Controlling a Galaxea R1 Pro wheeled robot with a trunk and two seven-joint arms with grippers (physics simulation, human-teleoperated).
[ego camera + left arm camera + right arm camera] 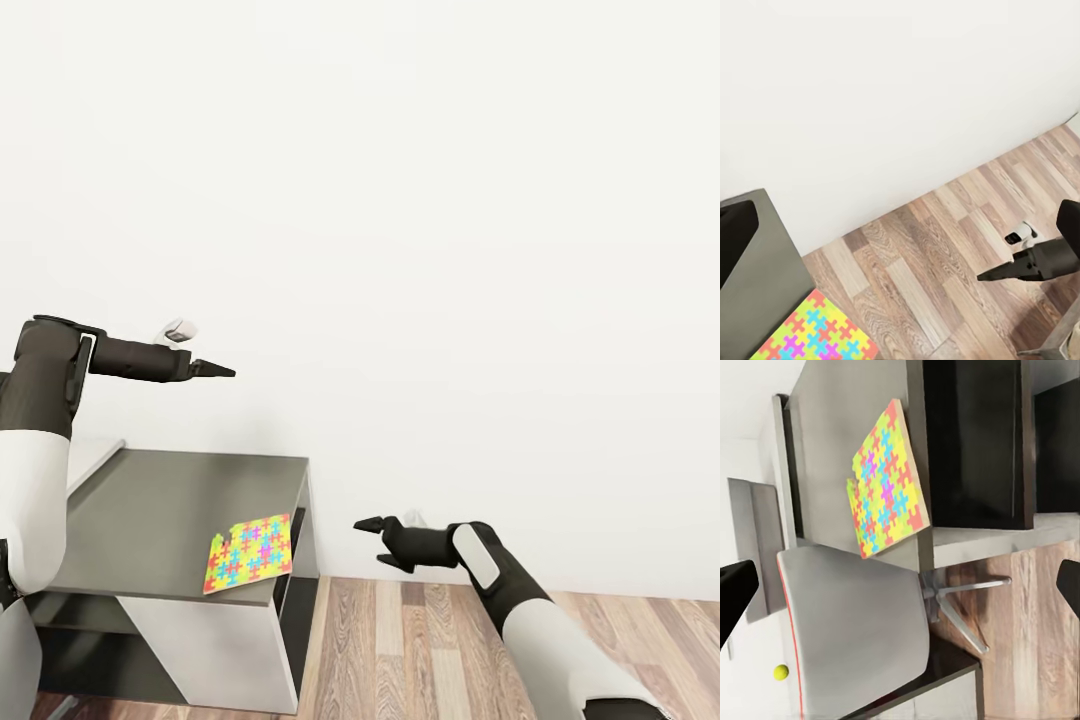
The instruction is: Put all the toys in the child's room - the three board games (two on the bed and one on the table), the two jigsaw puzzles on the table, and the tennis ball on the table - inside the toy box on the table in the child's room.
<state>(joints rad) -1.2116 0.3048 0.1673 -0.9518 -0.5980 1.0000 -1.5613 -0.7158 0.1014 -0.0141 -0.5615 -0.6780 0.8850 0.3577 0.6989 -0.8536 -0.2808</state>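
One jigsaw puzzle (250, 552) (814, 334) (886, 480) lies flat on the dark grey side unit of the table (150, 510), at its front right corner. The tennis ball (781, 672) rests on the pale desk top (92, 458). Beside it lies a light grey tray shape (754, 547), by its look the toy box, partly behind a chair. My left gripper (215, 370) hovers open, high above the unit, holding nothing. My right gripper (372, 542) (994, 275) is open and empty, off the unit's right side above the floor. The board games and the bed are out of view.
A grey swivel chair (855, 630) stands in front of the desk. The side unit has dark open shelves (975, 442) facing the wooden floor (420, 640). A plain white wall (400, 200) runs directly behind everything.
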